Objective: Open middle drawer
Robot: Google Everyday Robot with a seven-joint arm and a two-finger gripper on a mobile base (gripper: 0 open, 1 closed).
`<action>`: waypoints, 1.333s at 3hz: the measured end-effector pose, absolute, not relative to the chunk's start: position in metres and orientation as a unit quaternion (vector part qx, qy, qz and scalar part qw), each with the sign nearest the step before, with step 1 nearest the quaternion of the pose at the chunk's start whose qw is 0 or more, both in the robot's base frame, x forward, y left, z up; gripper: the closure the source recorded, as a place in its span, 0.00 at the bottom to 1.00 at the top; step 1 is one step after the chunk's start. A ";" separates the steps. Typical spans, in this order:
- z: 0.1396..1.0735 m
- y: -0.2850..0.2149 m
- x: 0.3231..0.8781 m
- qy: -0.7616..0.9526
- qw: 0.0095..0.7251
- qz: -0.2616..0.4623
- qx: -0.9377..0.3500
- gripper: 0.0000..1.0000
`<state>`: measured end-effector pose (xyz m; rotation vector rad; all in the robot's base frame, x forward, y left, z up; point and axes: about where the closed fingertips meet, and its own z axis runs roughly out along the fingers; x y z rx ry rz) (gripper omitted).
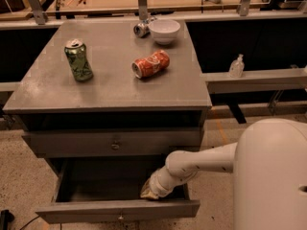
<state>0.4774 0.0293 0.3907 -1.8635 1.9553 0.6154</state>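
The middle drawer (117,210) stands pulled out below the cabinet top. Its low grey front panel has a small round knob (120,218), and the dark grey tray inside shows nothing in it. My gripper (149,192) reaches down inside this drawer, at its right side just behind the front panel. My white arm (201,164) comes in from the lower right. The drawer above (112,143) is shut, with a knob (115,143) at its centre.
On the cabinet top (110,87) stand an upright green can (78,60), a red can lying on its side (151,64), a white bowl (164,30) and a silver can lying down (141,29). A clear bottle (235,66) stands on a ledge to the right.
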 end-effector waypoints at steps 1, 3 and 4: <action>0.391 0.029 0.479 0.694 0.185 0.218 -0.661 1.00; 0.390 0.035 0.460 0.690 0.166 0.247 -0.660 1.00; 0.390 0.046 0.422 0.689 0.138 0.295 -0.648 1.00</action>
